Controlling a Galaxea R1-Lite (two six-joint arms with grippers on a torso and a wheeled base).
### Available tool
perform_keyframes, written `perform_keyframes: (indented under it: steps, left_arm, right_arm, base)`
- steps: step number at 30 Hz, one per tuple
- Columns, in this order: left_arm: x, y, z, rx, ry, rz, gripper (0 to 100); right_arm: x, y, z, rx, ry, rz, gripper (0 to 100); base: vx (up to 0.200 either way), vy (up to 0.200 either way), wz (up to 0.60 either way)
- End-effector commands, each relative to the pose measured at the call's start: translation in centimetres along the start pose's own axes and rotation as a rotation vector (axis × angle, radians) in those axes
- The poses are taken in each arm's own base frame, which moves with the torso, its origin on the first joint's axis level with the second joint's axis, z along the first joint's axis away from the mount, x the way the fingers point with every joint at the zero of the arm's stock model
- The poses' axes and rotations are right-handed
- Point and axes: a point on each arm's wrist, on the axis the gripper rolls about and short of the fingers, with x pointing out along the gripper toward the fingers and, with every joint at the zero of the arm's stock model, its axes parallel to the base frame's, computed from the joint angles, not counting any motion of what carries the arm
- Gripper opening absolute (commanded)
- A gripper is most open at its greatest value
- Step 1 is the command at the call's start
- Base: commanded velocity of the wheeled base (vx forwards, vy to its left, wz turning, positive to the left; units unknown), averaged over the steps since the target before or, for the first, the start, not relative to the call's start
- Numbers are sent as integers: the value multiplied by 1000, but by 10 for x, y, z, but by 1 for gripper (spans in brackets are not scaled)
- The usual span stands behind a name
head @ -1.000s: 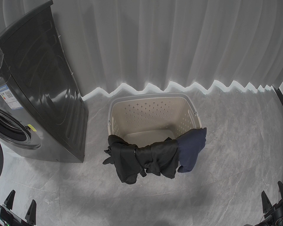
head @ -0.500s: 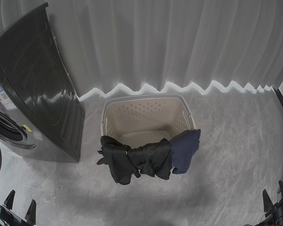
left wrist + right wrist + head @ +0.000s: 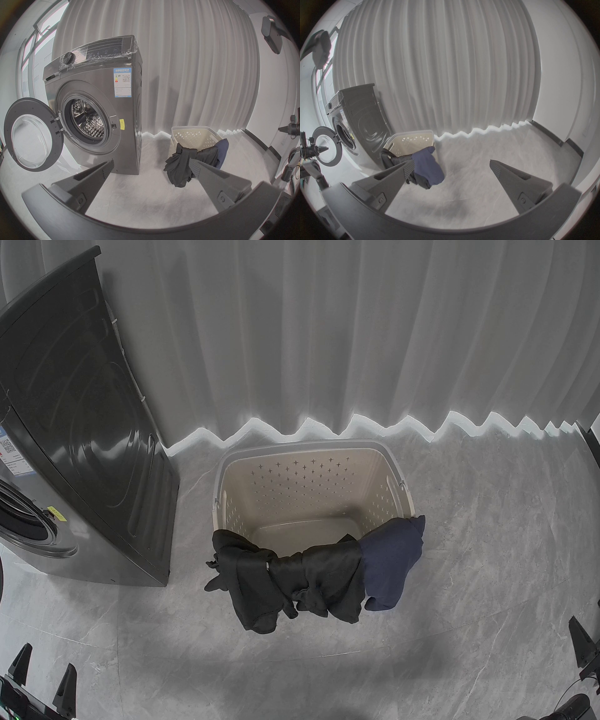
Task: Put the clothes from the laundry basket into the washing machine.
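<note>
Basket (image 3: pixel 310 445) stands on the floor beside the washer (image 3: pixel 81 446), not touching it. Black clothes (image 3: pixel 284 580) and a navy garment (image 3: pixel 390 559) hang over the basket's near rim. The washer door (image 3: pixel 31 134) is swung wide open. Left gripper (image 3: pixel 150 160) is spread wide and holds nothing, well short of the basket. Right gripper (image 3: pixel 452 161) is likewise wide apart and empty.

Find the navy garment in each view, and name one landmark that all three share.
Head view: navy garment hangs over the basket's near rim, at the robot's right end, touching the black clothes.
Left wrist view: navy garment on the basket corner away from the washer, behind the black clothes.
Right wrist view: navy garment foremost on the basket, overlapping the black clothes.
Shared landmark: the basket.
</note>
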Motion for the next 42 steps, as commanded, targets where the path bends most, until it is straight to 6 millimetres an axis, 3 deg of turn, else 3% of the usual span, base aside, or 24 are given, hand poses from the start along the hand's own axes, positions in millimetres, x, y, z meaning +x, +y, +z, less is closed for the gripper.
perform_keyframes:
  steps: [1, 5, 11, 25, 42]
  left_arm:
    - [0, 0, -5, -1, 6, 0, 100]
    - [0, 0, -5, -1, 6, 1, 100]
    - [0, 0, -5, -1, 6, 0, 100]
    - [0, 0, -5, -1, 6, 0, 100]
    - [0, 0, -5, -1, 6, 0, 100]
  right_arm:
    - [84, 6, 7, 112, 409, 92, 100]
    - [122, 9, 3, 126, 429, 92, 100]
    - [155, 12, -11, 119, 509, 90, 100]
    - [184, 31, -22, 119, 581, 166, 100]
    - [204, 60, -37, 79, 650, 252, 100]
  base:
    - [0, 0, 0]
    - [0, 0, 0]
    - [0, 0, 0]
    - [0, 0, 0]
    - [35, 0, 0]
